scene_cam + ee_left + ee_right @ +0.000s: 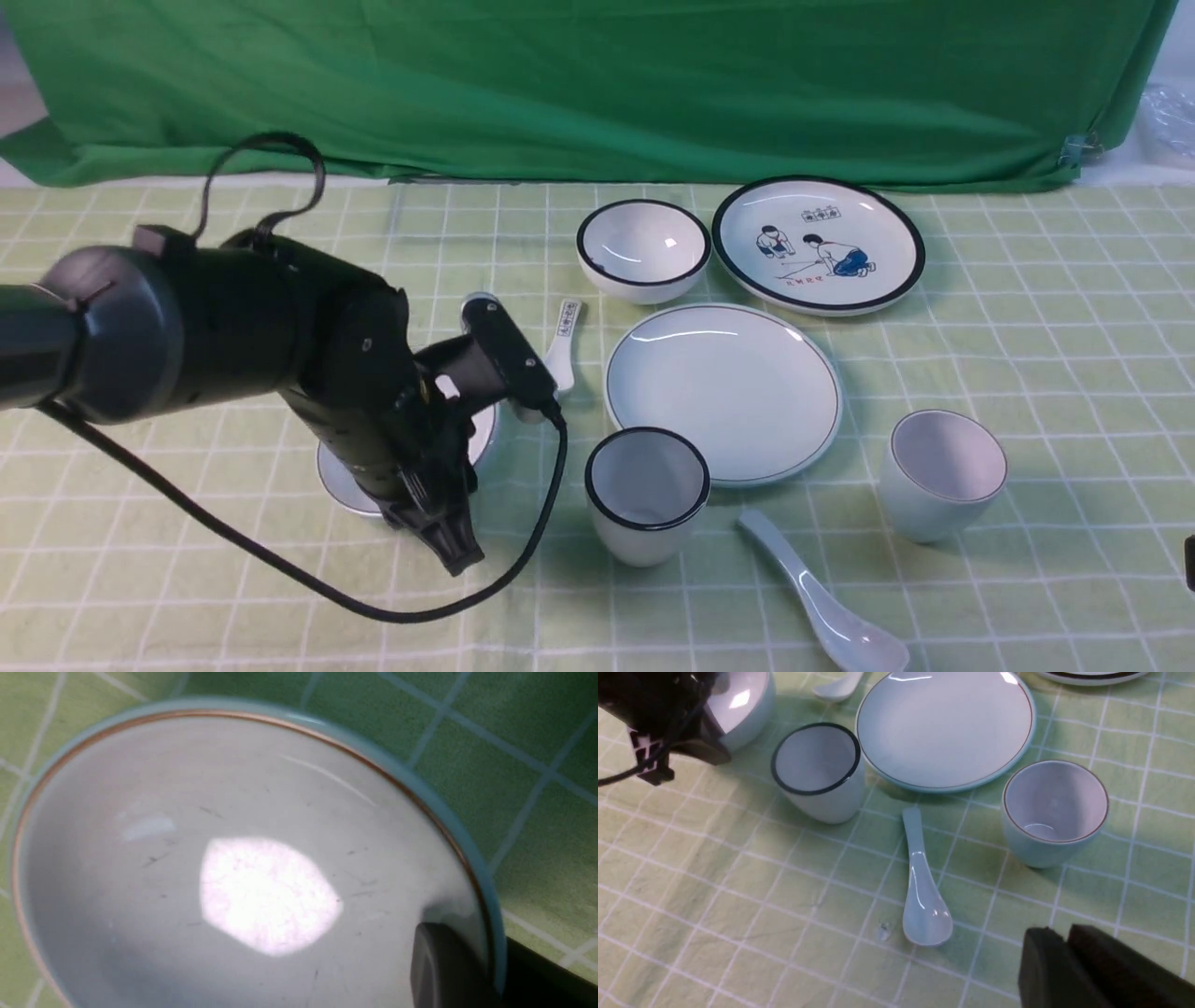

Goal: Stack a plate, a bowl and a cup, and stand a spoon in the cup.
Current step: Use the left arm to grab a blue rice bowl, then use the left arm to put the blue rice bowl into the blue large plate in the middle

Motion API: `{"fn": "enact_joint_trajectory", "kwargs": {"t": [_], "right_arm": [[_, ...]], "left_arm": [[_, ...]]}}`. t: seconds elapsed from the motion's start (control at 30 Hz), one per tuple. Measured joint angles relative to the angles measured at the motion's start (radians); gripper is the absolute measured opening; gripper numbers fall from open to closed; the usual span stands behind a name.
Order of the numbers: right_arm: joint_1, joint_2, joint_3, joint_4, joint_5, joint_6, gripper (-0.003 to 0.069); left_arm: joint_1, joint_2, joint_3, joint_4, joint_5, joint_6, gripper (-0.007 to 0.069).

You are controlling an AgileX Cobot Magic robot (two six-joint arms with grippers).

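The bowl (338, 483) sits on the left of the cloth, mostly hidden behind my left arm; its pale inside (233, 858) fills the left wrist view. My left gripper (450, 543) (490, 970) is shut on the bowl's near rim, one finger inside and one outside. The plate (724, 392) (945, 728) lies in the middle. To its right the cup (943, 471) (1055, 807) stands upright. Between them, nearer me, the spoon (822, 597) (922, 886) lies flat. My right gripper (1064, 942) is shut and empty, hovering near the cup.
A black-rimmed cup (646, 490) stands between the bowl and the plate. Behind the plate are a black-rimmed bowl (642, 247) and a cartoon plate (817, 243). A small printed spoon (565, 341) lies by my left wrist. Green cloth hangs at the back.
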Motion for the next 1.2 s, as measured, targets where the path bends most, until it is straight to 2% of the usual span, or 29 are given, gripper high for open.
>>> {"fn": "enact_joint_trajectory", "kwargs": {"t": [0.1, 0.13, 0.3, 0.4, 0.43, 0.57, 0.73, 0.9, 1.2], "right_arm": [[0.000, 0.000, 0.000, 0.000, 0.000, 0.000, 0.0101], [0.000, 0.000, 0.000, 0.000, 0.000, 0.000, 0.0101], [0.000, 0.000, 0.000, 0.000, 0.000, 0.000, 0.0108], [0.000, 0.000, 0.000, 0.000, 0.000, -0.002, 0.0110], [0.000, 0.000, 0.000, 0.000, 0.000, -0.002, 0.0113], [0.000, 0.000, 0.000, -0.002, 0.000, -0.004, 0.0118], [0.000, 0.000, 0.000, -0.006, 0.005, -0.005, 0.0124], [0.000, 0.000, 0.000, -0.007, 0.009, -0.005, 0.0124], [0.000, 0.000, 0.000, -0.007, 0.008, -0.009, 0.0127]], "left_arm": [[0.000, -0.040, -0.077, -0.032, 0.139, -0.034, 0.0033], [0.000, -0.042, -0.077, -0.035, 0.139, -0.036, 0.0033], [-0.033, -0.016, -0.380, -0.080, 0.266, -0.048, 0.0033], [-0.084, 0.055, -0.523, -0.074, 0.317, -0.048, 0.0033], [-0.132, 0.128, -0.626, -0.069, 0.356, -0.046, 0.0033], [-0.215, 0.313, -0.833, -0.066, 0.431, -0.030, 0.0033], [-0.259, 0.506, -1.030, -0.043, 0.509, -0.019, 0.0033], [-0.264, 0.603, -1.112, -0.022, 0.513, -0.012, 0.0033], [-0.264, 0.634, -1.121, -0.050, 0.519, 0.022, 0.0034]]}}
